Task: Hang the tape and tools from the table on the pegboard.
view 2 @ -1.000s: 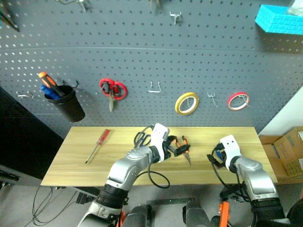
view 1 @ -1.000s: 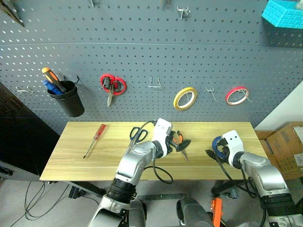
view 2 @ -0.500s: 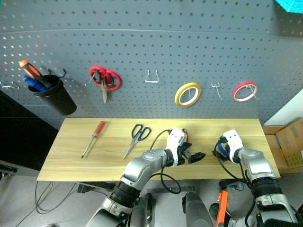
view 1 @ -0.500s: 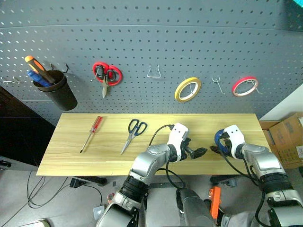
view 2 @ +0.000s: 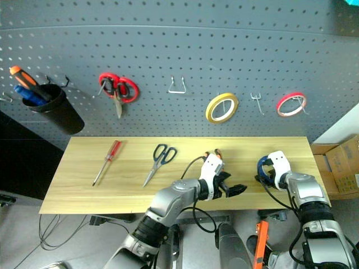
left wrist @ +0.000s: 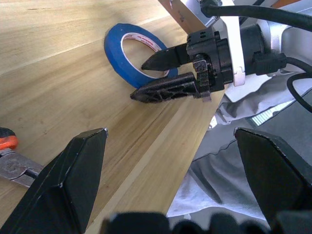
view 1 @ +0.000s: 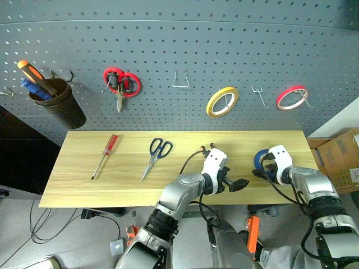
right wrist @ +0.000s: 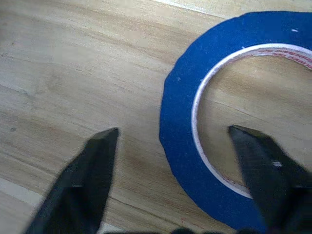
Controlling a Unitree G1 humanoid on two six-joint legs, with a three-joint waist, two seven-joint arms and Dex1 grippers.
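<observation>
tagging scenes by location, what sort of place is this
Most likely a workshop or tool bench: a large dark grey perforated pegboard hung with red-handled scissors and a yellow tape ring, above a light wooden table holding a slim red-handled screwdriver.

3 tape rings (view 1: 222, 102), 2 scissors (view 1: 156, 154), 2 screwdrivers (view 1: 105, 154), 1 pliers (view 2: 216, 154), 1 cup (view 1: 57, 105)

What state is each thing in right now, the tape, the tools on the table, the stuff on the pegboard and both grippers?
blue tape: flat on table, right gripper straddling its rim
pliers: lying on table
blue-handled scissors: on table, blades closed
red-handled screwdriver: lying on table
red-handled scissors: hung on pegboard
yellow ring: hung
red ring: hung
left gripper: open, empty
</observation>
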